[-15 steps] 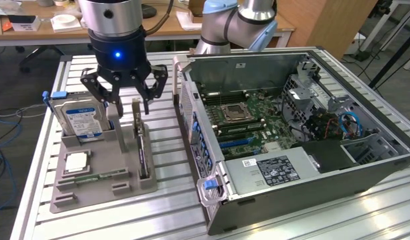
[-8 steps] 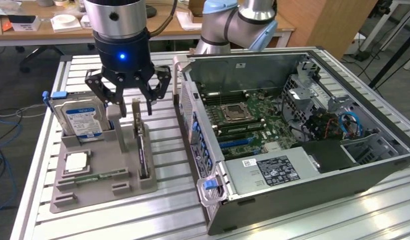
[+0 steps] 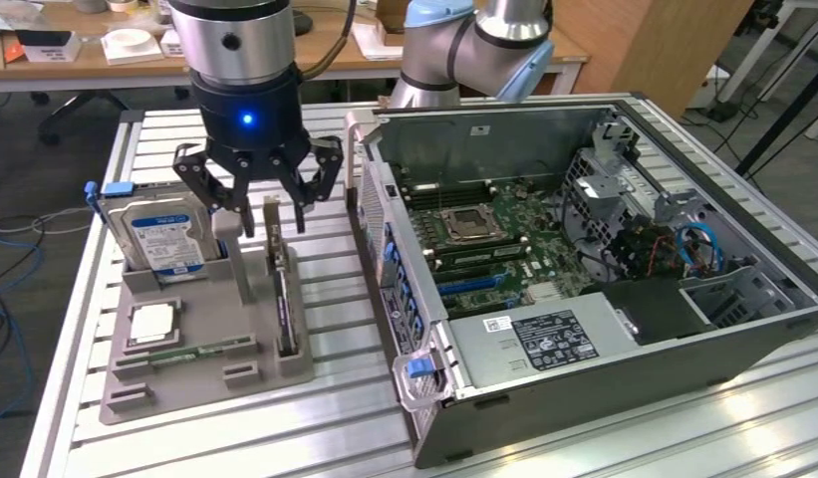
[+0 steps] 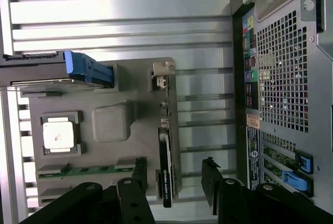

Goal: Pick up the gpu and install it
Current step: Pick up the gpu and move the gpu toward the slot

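Standing on its long edge, the gpu (image 3: 286, 299) (image 4: 165, 161) sits in a slot along the side of the grey holder (image 3: 249, 309) (image 4: 138, 94) that faces the computer case (image 3: 515, 129) (image 4: 281, 78). Its silver bracket (image 4: 163, 70) is at one end. The gripper (image 3: 265, 221) (image 4: 174, 182) hangs straight above the card's nearer half in the exterior view. Its claw is spread wide. In the wrist view one of its fingers (image 4: 139, 174) is on either side of the card's top edge, and neither touches it.

A hard drive (image 3: 162, 239) (image 4: 52, 73) with a blue-white label stands upright at the holder's far corner on the exterior view's left. Toward the holder's near edge a square processor chip (image 3: 152, 324) (image 4: 57, 134) lies flat in a pocket, and a narrow green memory stick (image 3: 202, 351) (image 4: 83, 171) lies just beside it.

The holder rests on a slatted metal table (image 3: 342, 418) (image 4: 119, 21). The case lies on its side along the holder's edge, open on top, with the motherboard (image 3: 502, 239) exposed.
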Controlling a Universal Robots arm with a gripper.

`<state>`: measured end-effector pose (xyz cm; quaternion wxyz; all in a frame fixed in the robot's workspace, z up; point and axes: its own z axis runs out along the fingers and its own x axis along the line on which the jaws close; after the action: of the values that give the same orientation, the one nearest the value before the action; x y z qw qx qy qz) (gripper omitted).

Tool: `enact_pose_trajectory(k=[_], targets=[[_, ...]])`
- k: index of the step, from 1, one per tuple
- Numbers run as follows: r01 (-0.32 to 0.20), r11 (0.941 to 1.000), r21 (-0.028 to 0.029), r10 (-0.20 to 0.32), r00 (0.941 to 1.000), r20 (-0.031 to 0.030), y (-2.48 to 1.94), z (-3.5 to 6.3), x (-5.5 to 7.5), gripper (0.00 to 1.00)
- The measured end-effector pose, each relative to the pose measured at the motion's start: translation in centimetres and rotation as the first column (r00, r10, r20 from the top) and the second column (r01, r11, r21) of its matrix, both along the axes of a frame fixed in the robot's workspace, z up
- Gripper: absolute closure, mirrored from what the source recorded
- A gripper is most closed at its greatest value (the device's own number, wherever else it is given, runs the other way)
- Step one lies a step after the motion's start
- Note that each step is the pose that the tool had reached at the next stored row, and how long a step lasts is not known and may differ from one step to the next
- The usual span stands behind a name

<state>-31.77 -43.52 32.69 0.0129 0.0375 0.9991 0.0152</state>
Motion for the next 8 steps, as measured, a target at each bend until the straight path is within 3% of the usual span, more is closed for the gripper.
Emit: enact_pose_trajectory(k=[8], targets=[[0.0,1.0,0.0,0.0,1.0,-0.0001,-0.05,-0.41,0.01,0.45]])
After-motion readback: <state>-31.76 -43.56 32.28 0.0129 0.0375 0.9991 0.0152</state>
